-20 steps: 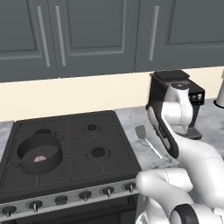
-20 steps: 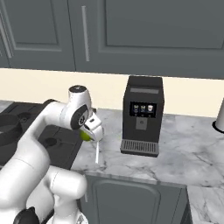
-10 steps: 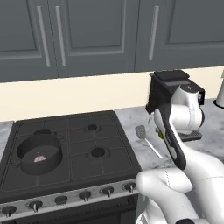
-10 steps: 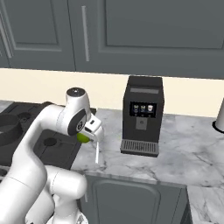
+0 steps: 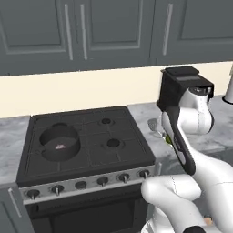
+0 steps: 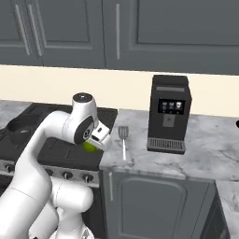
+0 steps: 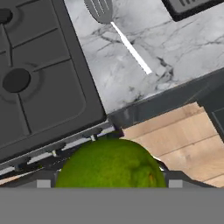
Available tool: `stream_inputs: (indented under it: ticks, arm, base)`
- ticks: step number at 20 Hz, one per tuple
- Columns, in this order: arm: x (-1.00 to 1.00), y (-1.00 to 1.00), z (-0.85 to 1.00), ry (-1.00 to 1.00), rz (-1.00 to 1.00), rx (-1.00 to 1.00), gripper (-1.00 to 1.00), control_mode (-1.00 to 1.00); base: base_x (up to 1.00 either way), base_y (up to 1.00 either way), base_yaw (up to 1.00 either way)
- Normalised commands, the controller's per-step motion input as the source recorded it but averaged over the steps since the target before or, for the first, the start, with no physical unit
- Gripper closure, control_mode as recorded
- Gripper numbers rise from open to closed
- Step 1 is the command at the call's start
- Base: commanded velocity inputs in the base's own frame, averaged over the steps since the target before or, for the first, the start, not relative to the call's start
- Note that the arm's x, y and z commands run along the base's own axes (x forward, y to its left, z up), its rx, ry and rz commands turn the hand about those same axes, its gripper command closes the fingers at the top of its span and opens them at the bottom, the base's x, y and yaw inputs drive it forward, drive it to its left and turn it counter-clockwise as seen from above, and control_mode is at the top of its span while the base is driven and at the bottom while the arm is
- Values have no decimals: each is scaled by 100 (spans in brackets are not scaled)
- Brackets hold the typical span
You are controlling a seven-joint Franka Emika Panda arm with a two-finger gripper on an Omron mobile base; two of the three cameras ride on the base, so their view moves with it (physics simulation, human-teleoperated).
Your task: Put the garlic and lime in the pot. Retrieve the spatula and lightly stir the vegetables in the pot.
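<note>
The lime [image 7: 109,164] is a bright green ball between my gripper's [image 7: 109,183] finger tips, which are shut on it. It hangs over the stove's front right corner, and the right base view shows the lime [image 6: 89,147] under the gripper [image 6: 95,140]. The dark pot [image 5: 59,143] sits on the front left burner with the pale garlic [image 5: 59,146] inside. On the marble counter right of the stove, the spatula [image 7: 118,30] lies flat. Its blade points to the wall, and the spatula [image 6: 123,140] lies just right of my hand.
A black stove [image 7: 39,78] has knobs along its front. A black coffee machine [image 6: 169,114] stands on the counter right of the spatula. Grey cabinets hang above. The counter edge and the wooden floor [image 7: 183,140] lie below the hand.
The whole scene has slid right in both base views, so the camera has moved left. The arm's elbow swung right, and the lime stays in the gripper.
</note>
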Motion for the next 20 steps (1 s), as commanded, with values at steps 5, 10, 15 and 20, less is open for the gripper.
stream_inputs:
  ticks: [5,10,15,20]
  arm:
    - [0,0,0,0,0,0,100,100]
    - [0,0,0,0,0,0,100,100]
    - [0,0,0,0,0,0,100,100]
    - [0,0,0,0,0,0,100,100]
  base:
    - [6,100,0]
    - [43,80,0]
    - [60,12,1]
    - [-34,47,15]
